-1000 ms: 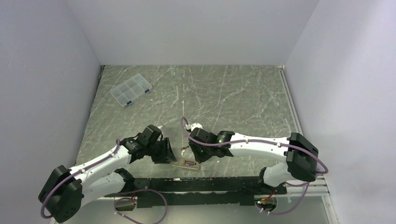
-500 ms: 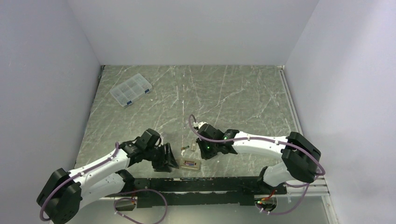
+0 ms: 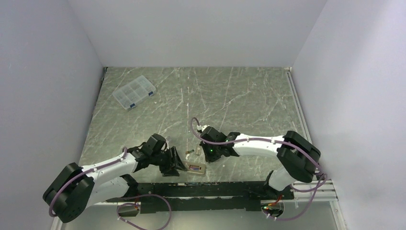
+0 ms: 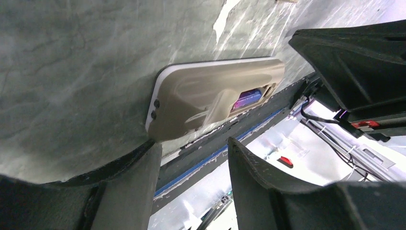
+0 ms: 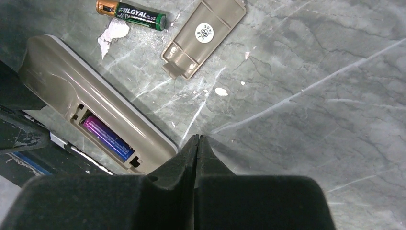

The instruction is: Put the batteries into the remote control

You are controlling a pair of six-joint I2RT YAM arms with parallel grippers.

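Beige cover [image 5: 203, 36] beside loose battery [image 5: 131, 16], near remote [image 5: 95, 108]; left hand [image 4: 194, 151] open, right hand [image 5: 197, 141] closed, empty; clear box [image 3: 134, 92] well apart.

Remote [image 5: 95, 103] lies back-up, purple battery [image 5: 107, 139] in its bay (dark battery [image 5: 131, 15] loose nearby).

There were two batteries: one purple battery [image 5: 108, 139] and one dark battery [image 5: 130, 15]. There was one remote [image 5: 62, 81], one beige cover [image 5: 203, 37] and one clear box [image 3: 134, 92]. There were two robot arms, one left arm [image 3: 110, 165] and one right arm [image 3: 258, 142], and one table [image 3: 239, 96].
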